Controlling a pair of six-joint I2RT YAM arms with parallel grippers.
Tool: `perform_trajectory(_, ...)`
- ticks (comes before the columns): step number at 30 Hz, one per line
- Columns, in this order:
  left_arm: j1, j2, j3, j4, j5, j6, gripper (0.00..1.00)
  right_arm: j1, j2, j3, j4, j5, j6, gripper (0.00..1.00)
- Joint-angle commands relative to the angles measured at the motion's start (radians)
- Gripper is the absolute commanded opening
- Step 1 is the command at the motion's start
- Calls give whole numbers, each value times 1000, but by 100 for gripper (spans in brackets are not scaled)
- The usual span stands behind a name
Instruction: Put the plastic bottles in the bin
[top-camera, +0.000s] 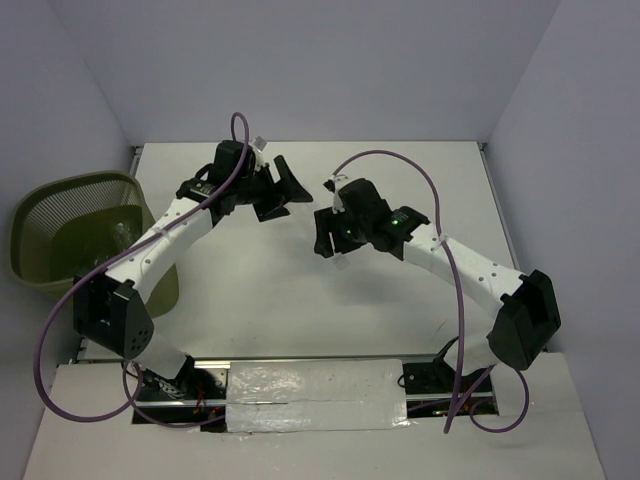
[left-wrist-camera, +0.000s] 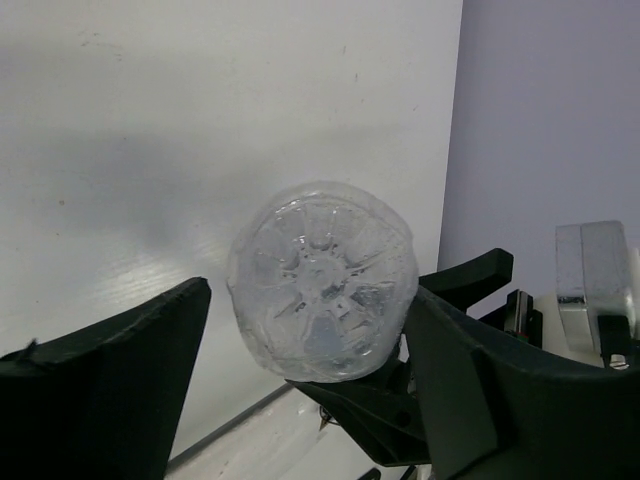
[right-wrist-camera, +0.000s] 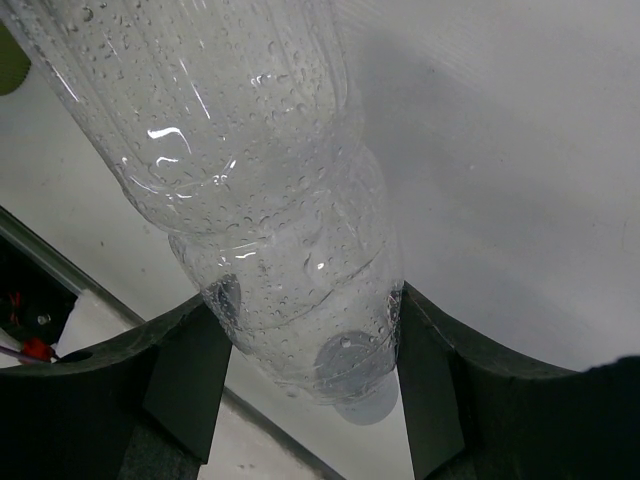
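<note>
A clear ribbed plastic bottle (right-wrist-camera: 260, 190), wet inside, is held by my right gripper (right-wrist-camera: 300, 320), which is shut on its neck end near the cap. It hangs in the air above the table and barely shows in the top view. My left gripper (left-wrist-camera: 308, 300) is open, with its fingers on either side of the bottle's base (left-wrist-camera: 322, 280). The right finger is close against the base and the left finger stands apart. In the top view my left gripper (top-camera: 283, 190) faces my right gripper (top-camera: 325, 232) at mid-table. The olive-green mesh bin (top-camera: 60, 185) stands on the table at its left edge.
Something clear, apparently a bottle (top-camera: 125, 232), lies inside the bin. The white table (top-camera: 400, 180) is enclosed by grey-lilac walls on three sides. Purple cables loop over both arms. A taped white strip (top-camera: 310, 385) runs along the near edge between the arm bases.
</note>
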Motion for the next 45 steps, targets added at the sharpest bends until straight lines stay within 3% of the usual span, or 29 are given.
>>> perform_trajectory(1,-11,7,14,64,29,-18,88,15,-34,23,9,1,5,55)
perform_trajectory(8,-16,13,24,58,21,-18,66,23,-28,28,7,4,5,56)
perform_trajectory(12,-16,-4,25,46,0,-6,42,23,-39,31,1,8,5,59)
perform_trajectory(14,-16,-12,39,18,-28,8,28,23,-47,42,-16,13,6,70)
perform_trajectory(15,-16,-13,63,3,-35,29,23,23,-53,49,-25,13,6,85)
perform_trajectory(17,-16,-12,129,-59,-84,75,9,21,-62,78,-55,23,-1,97)
perform_trajectory(19,-16,4,189,-119,-133,112,0,24,-83,117,-86,46,-6,100)
perform_trajectory(25,-13,33,488,-394,-415,276,0,23,-223,253,-293,111,-67,100)
perform_trajectory(29,-11,7,735,-561,-742,373,0,17,-324,310,-350,372,-58,100)
perform_trajectory(32,1,-54,829,-620,-890,419,0,6,-379,319,-350,538,-35,100)
perform_trajectory(36,19,-177,866,-618,-1139,470,0,0,-410,295,-309,622,-11,100)
perform_trajectory(45,36,-357,824,-494,-1586,651,0,0,-390,246,-283,576,31,100)
